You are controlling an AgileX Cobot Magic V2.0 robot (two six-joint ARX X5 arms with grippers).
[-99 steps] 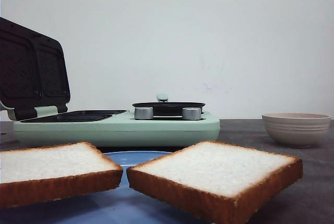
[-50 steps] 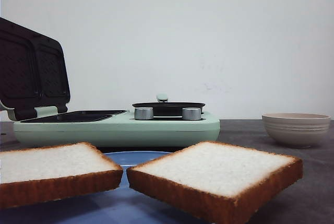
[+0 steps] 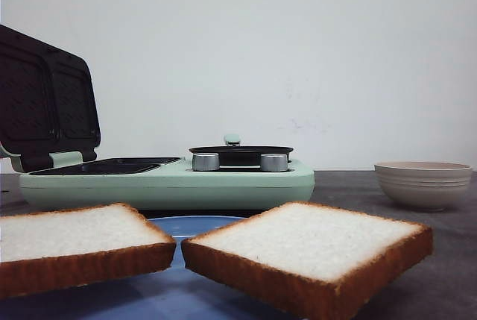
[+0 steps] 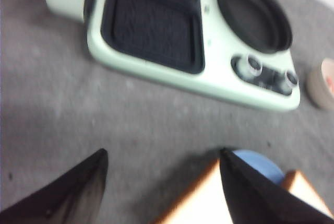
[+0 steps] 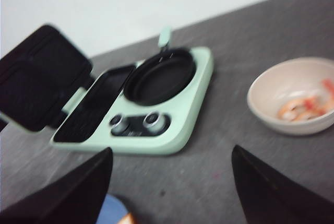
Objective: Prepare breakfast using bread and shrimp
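Nothing moved: bread (image 3: 309, 242) as before on blue plate (image 3: 186, 224)

Shrimp (image 5: 304, 107) sitting in a beige bowl (image 5: 271, 110) on the grey worktop (image 5: 235, 140).
A mint-green breakfast maker (image 5: 189, 114) is standing near the bowl, lid (image 5: 39, 75) raised, round black pan (image 5: 160, 75) behind two silver knobs (image 5: 136, 122); the right gripper (image 5: 172, 190) is hanging over the worktop, fingers spread.
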